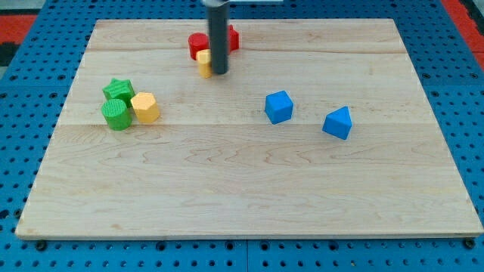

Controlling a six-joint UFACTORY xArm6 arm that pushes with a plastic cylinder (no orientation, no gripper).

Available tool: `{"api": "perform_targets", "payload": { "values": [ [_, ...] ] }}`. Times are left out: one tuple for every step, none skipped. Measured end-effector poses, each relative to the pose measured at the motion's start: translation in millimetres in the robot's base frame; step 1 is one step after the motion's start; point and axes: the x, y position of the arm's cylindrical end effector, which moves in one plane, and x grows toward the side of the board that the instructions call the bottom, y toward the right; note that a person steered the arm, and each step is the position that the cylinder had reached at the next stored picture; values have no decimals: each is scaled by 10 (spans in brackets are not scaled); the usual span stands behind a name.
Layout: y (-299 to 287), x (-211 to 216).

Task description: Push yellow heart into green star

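Note:
The yellow heart (203, 62) lies near the view's top centre, partly hidden behind my rod. My tip (219, 72) rests on the board touching the heart's right side. The green star (118, 90) sits at the view's left, well left of and below the heart. A green cylinder (116, 114) touches the star from below, and a yellow hexagonal block (144, 107) sits at the star's lower right.
Two red blocks (199, 43) (233, 37) lie just above the yellow heart, partly hidden by the rod. A blue cube (278, 106) and a blue triangular block (337, 122) lie at the right of centre. The wooden board (249, 196) ends in a blue pegboard surround.

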Motion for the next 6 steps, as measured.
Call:
{"api": "perform_targets", "payload": {
  "values": [
    [19,17],
    [487,9],
    [282,-382],
    [-287,-125],
    [-901,288],
    [-962,114]
  ]
}}
